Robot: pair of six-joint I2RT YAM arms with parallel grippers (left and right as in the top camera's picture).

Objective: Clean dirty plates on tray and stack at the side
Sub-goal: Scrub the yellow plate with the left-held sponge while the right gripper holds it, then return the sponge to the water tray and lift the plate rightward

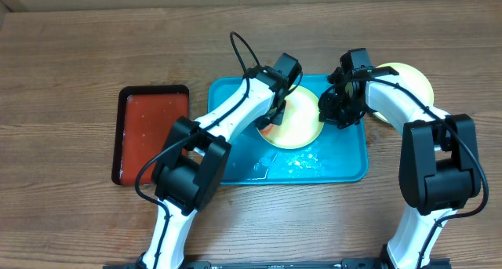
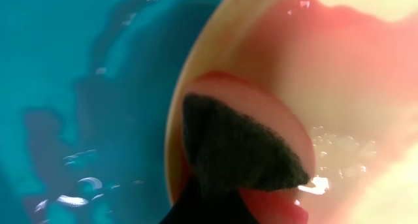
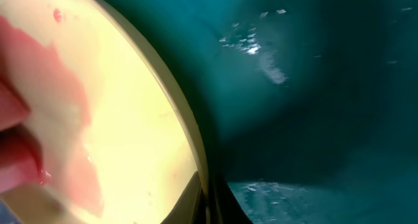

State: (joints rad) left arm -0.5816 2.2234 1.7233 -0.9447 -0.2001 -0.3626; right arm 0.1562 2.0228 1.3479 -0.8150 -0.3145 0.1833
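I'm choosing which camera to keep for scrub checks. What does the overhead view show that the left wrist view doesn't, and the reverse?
Only overhead: the red tray, and a second yellow-green plate lying beside the turquoise tray, off it. Only left wrist: a dark pad pressed on the plate, with reddish smear and water beads up close. Both: the turquoise tray and the plate on it.

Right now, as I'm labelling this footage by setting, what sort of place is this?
Probably a robot test bench staged for dishwashing, not a kitchen: white-and-black robot arms over a wood-grain table, and a wet turquoise rectangular plastic tray holding a smeared yellow-green round plate.
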